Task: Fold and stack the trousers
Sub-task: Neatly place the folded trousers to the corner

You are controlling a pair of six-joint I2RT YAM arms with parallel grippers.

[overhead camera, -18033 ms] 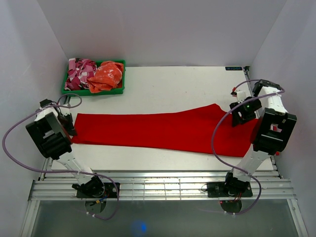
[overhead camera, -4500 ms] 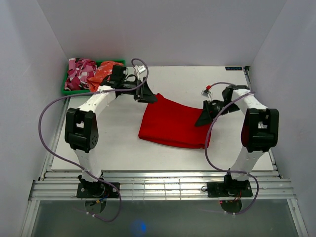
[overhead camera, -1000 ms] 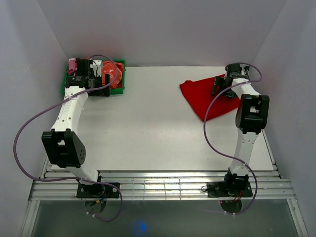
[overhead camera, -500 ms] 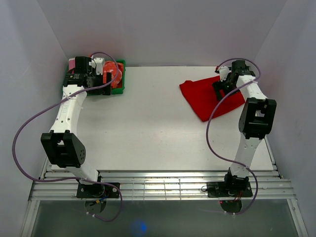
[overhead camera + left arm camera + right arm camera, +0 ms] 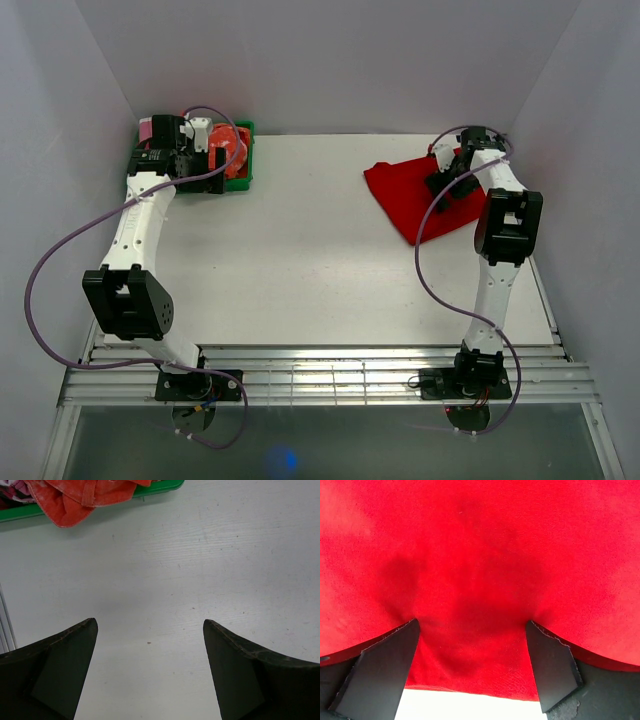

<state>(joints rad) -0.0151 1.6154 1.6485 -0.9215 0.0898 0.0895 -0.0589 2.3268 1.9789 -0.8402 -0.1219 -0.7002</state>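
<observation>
The red trousers (image 5: 405, 195) lie folded into a compact wedge at the back right of the table. My right gripper (image 5: 443, 185) is down on them, open. In the right wrist view red cloth (image 5: 480, 555) fills the frame, and the two spread fingertips (image 5: 410, 630) dent its surface near the fold's edge; nothing is pinched between them. My left gripper (image 5: 218, 168) hovers at the back left by the green bin. It is open over bare table (image 5: 165, 580) and holds nothing.
The green bin (image 5: 245, 165) at the back left corner holds an orange-red garment (image 5: 228, 148) and a pink-and-white patterned one (image 5: 147, 128). The orange-red garment (image 5: 75, 495) hangs over the bin's rim (image 5: 160, 487). White walls enclose the table on three sides.
The trousers, once spread across the table, are now folded at the back right. In the last second the right gripper shifted slightly over them; the left arm barely moved by the bin.
</observation>
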